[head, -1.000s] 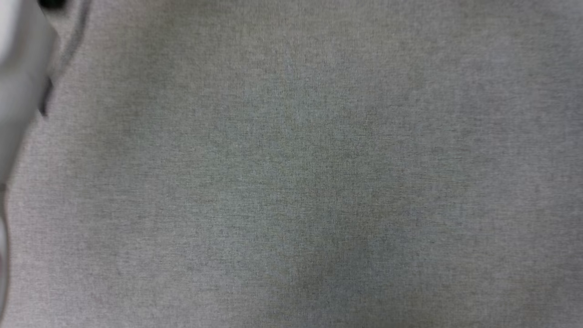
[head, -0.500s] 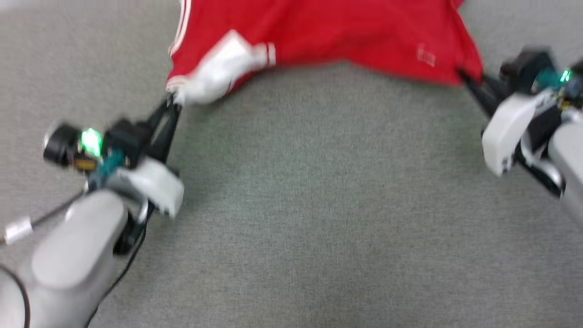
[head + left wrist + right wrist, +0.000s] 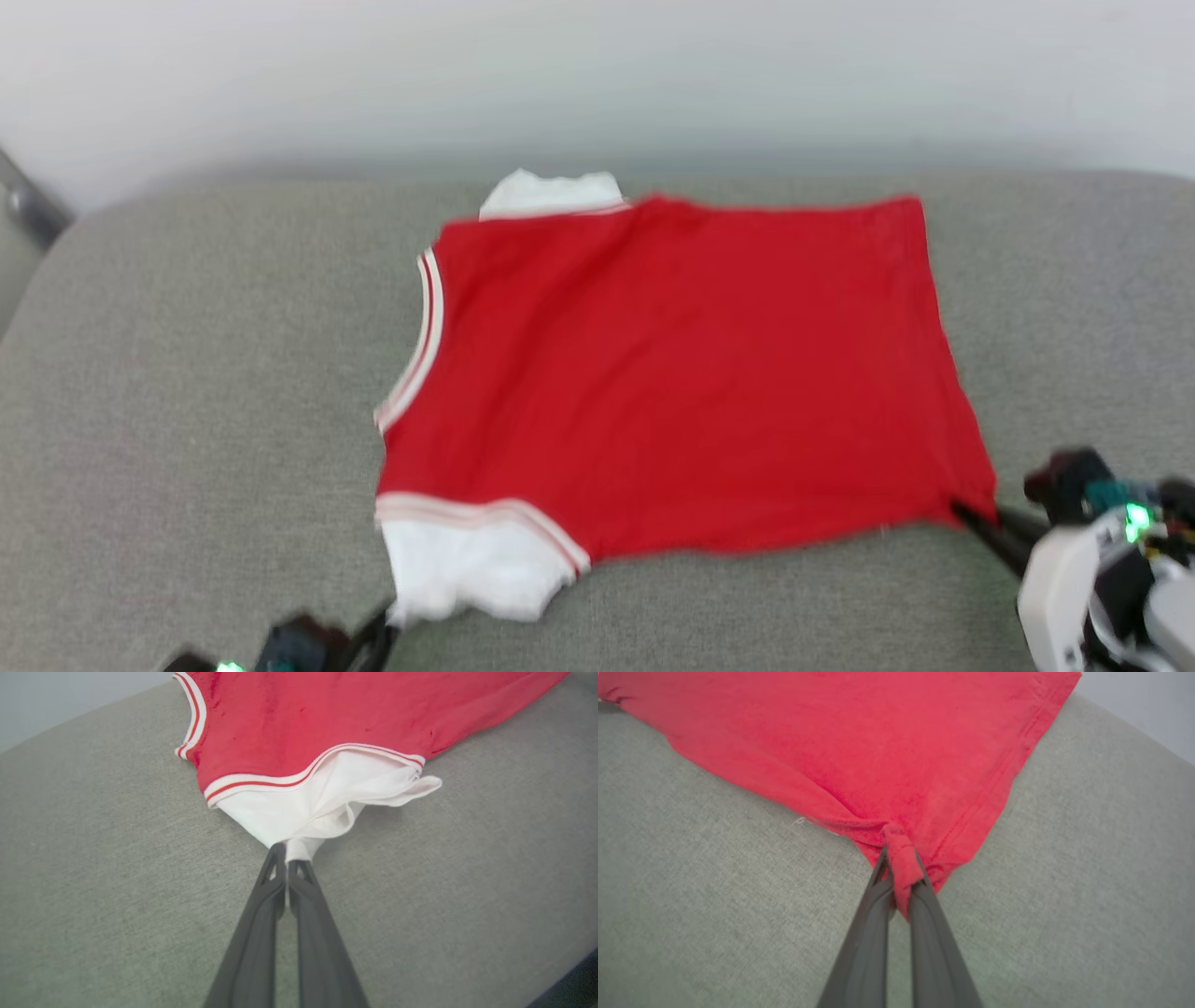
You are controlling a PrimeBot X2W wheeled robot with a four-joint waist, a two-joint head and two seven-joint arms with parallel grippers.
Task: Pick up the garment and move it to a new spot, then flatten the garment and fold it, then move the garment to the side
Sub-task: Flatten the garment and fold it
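One garment (image 3: 672, 373), left tool (image 3: 286, 853), right tool (image 3: 900, 865)

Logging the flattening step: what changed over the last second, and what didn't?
The head camera tilted up, from bare grey cushion to the whole garment. The garment's near edge, arched half a second ago, now looks straighter, with the shirt spread flat. Nothing was let go: the left tool stays shut on the white sleeve, the right tool on the red hem corner.
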